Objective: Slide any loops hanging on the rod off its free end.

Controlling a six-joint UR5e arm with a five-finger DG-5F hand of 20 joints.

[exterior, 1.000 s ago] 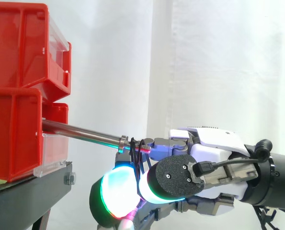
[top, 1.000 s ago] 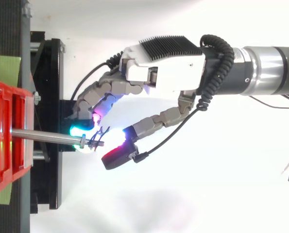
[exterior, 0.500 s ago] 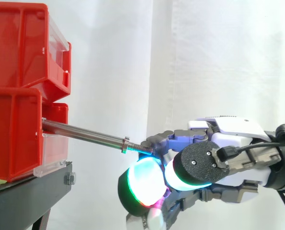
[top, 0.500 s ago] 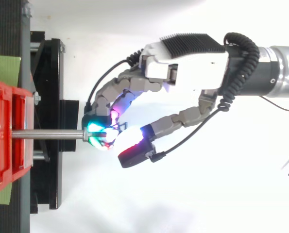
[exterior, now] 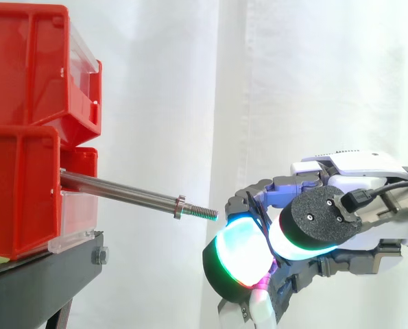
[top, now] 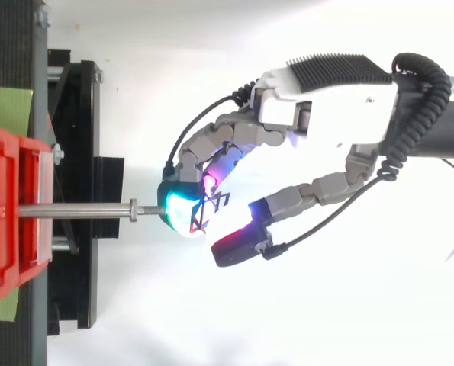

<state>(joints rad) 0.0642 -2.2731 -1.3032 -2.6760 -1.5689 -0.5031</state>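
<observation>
Hanging pinched between the hand's curled fingertips, the black loops [top: 209, 208] sat just past the threaded free end of the rod [exterior: 121, 192], which carried nothing. The hand [top: 326, 99] seemed to grip them only lightly. A slack pinch could drop them, and any drift toward the red bins [exterior: 18, 185] could snag them on the threads.

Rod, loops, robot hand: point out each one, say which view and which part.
rod [exterior: 121, 193]: side view, middle of the bare shaft.
loops [top: 204, 213]: top view, black strands where they cross.
robot hand [top: 330, 107]: top view, white back of the palm.
</observation>
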